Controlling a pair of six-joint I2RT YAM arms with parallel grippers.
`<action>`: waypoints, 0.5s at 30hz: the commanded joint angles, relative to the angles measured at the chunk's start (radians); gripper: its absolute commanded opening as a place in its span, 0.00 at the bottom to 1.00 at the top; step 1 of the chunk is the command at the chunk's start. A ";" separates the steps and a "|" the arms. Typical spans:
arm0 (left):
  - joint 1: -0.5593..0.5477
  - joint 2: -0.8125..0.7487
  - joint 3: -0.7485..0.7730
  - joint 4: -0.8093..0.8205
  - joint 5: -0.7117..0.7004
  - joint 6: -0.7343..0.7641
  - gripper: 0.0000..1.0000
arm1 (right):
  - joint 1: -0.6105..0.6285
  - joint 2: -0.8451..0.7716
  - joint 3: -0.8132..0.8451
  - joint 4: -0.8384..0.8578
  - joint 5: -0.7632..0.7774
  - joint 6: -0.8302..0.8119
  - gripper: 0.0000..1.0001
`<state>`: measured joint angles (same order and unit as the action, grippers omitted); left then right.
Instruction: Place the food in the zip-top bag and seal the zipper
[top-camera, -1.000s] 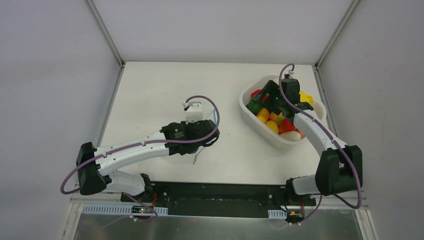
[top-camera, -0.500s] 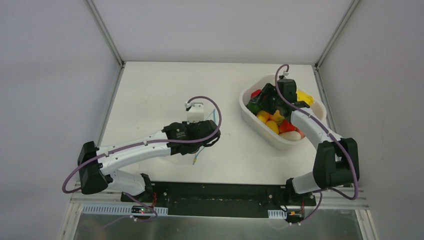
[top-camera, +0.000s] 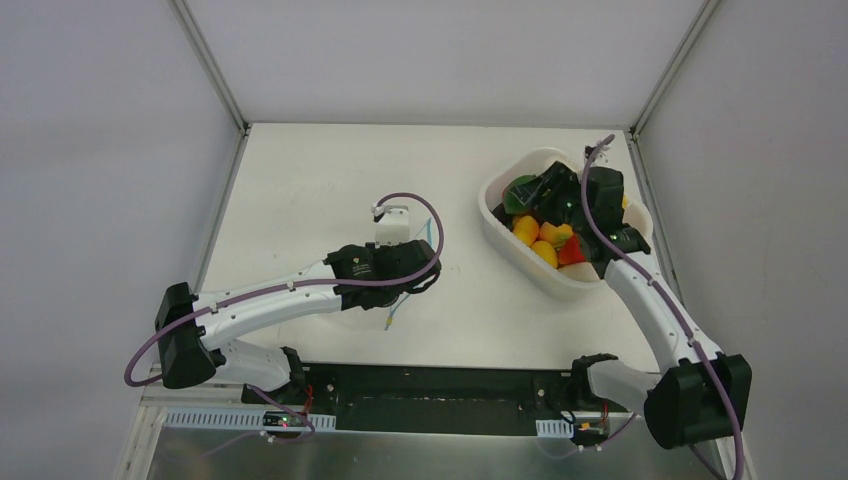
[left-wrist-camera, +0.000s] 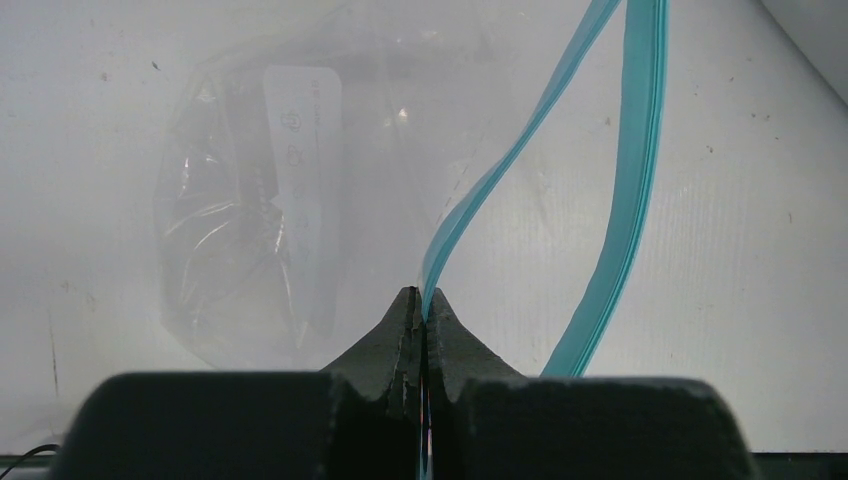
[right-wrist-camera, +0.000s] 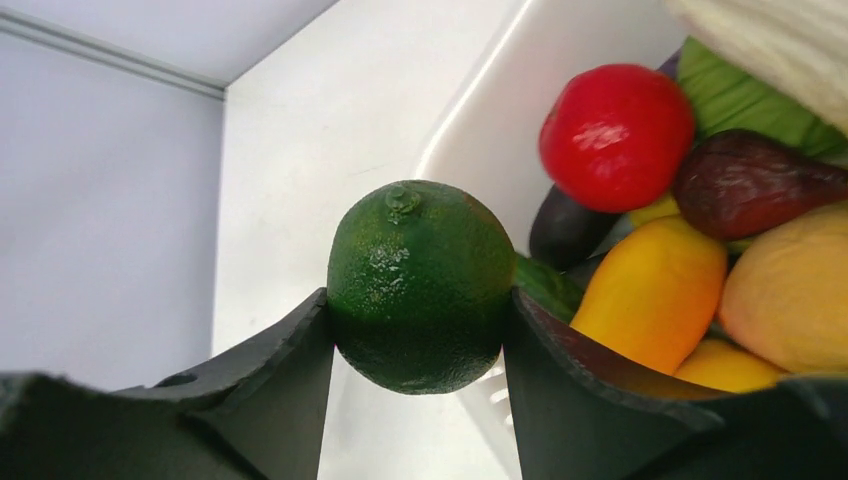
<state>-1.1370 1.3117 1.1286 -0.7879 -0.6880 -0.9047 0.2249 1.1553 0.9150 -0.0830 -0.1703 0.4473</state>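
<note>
Across the left half of the worktop (top-camera: 300, 190), nothing is shifting. The left gripper (left-wrist-camera: 422, 300) is staying where it was a second ago, its jaws pressed together on one lip of the zipper (left-wrist-camera: 500, 170). The other lip is curving away to the right, so the mouth of the zip-top bag (left-wrist-camera: 240, 230) is gaping. The bag is hanging crinkled from the fingers, and no coloured piece is showing inside it.

Moving right, the change is at the white tub (top-camera: 487, 222). The right gripper (right-wrist-camera: 418, 300), which was reaching down among the food a second ago with its jaws wider, is now clamping a green fruit (right-wrist-camera: 415, 250) between both fingers. It is carrying the fruit at the tub's far-left rim. The rest of the food (right-wrist-camera: 650, 295), red, orange and yellow pieces, is still sitting in the tub behind it.

Judging from this, the first pick seems secured. The carry across to the held-open bag, well apart to the left, is looking like the next step.
</note>
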 joint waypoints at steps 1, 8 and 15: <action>0.005 -0.022 0.021 0.026 0.004 0.014 0.00 | 0.002 -0.096 -0.062 0.076 -0.126 0.100 0.37; 0.005 -0.029 0.018 0.061 0.020 0.029 0.00 | 0.093 -0.177 -0.135 0.242 -0.280 0.252 0.35; 0.005 -0.035 0.013 0.103 0.051 0.036 0.00 | 0.272 -0.169 -0.185 0.317 -0.201 0.274 0.35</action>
<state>-1.1370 1.3087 1.1286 -0.7208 -0.6559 -0.8852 0.4248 0.9932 0.7406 0.1364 -0.3870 0.6865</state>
